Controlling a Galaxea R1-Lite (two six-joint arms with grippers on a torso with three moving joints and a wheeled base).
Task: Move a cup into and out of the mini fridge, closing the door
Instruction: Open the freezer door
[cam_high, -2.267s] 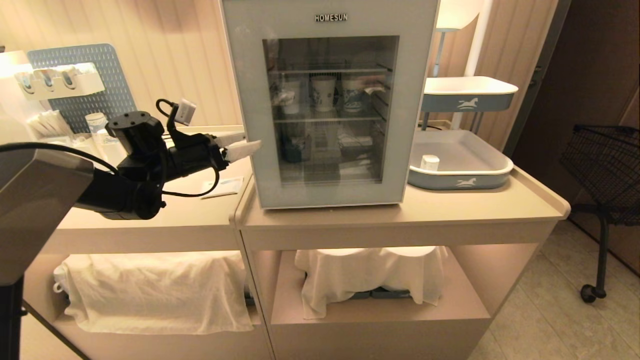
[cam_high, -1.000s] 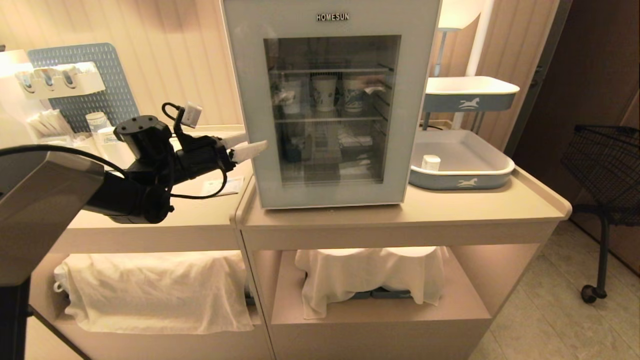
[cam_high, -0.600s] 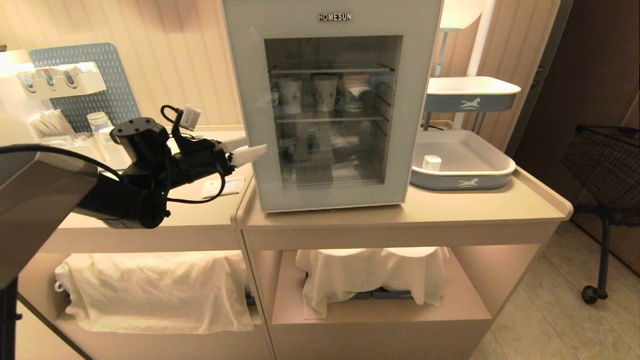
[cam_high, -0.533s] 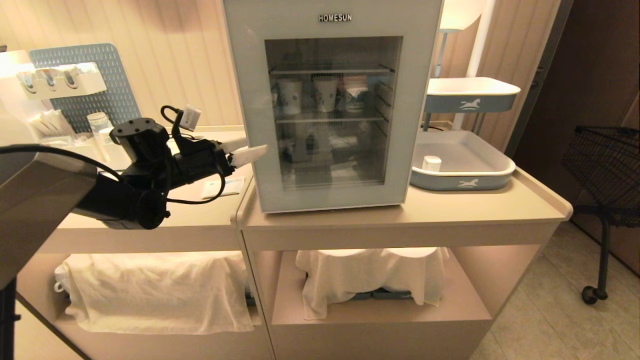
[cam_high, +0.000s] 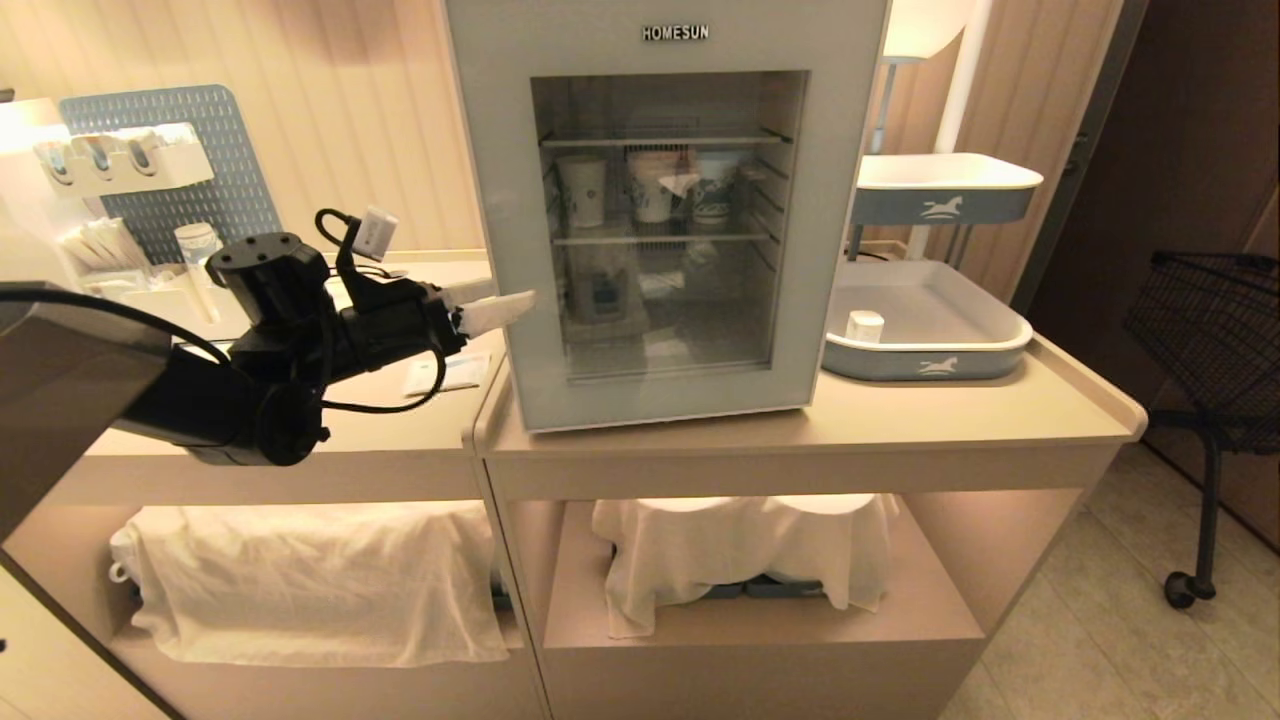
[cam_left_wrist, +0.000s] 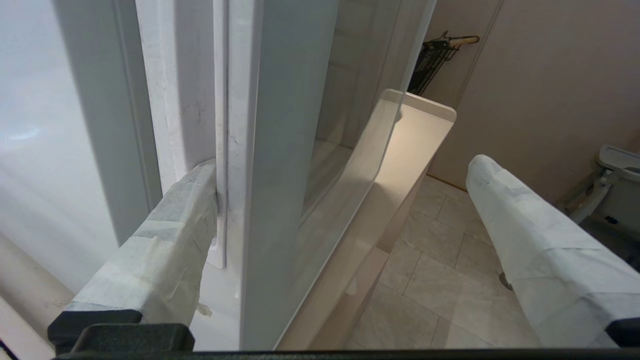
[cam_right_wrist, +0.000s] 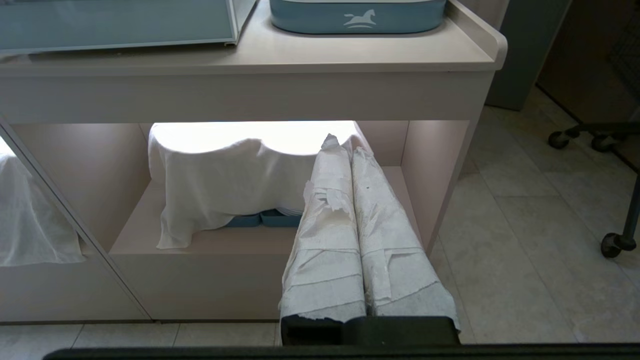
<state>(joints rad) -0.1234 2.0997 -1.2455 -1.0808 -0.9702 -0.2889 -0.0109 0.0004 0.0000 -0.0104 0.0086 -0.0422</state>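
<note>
The mini fridge (cam_left_wrist: 170, 90) stands on the counter, its door (cam_high: 500, 200) swung a little way out at the left edge. My left gripper (cam_high: 508, 298) is open at that edge. In the left wrist view one of its fingers (cam_left_wrist: 185, 215) is tucked behind the door (cam_left_wrist: 270, 150) against the white fridge body, while the other stands well out in front of the glass. The cup (cam_high: 862, 325) sits in the grey-blue tray (cam_high: 990, 335) to the right of the fridge. My right gripper (cam_right_wrist: 345, 147) is shut on nothing, low in front of the counter's lower shelf.
Paper cups (cam_high: 650, 190) stand on the fridge's upper wire shelf. A second tray (cam_high: 945, 190) sits on a stand behind the first. White cloths (cam_high: 740, 560) cover the lower shelves. A black wire cart (cam_high: 1210, 330) stands at the far right, a pegboard rack (cam_high: 160, 160) at the back left.
The door's left edge has swung outward from nearly shut to slightly ajar. My left arm has drawn back a little with it. The right arm has not moved.
</note>
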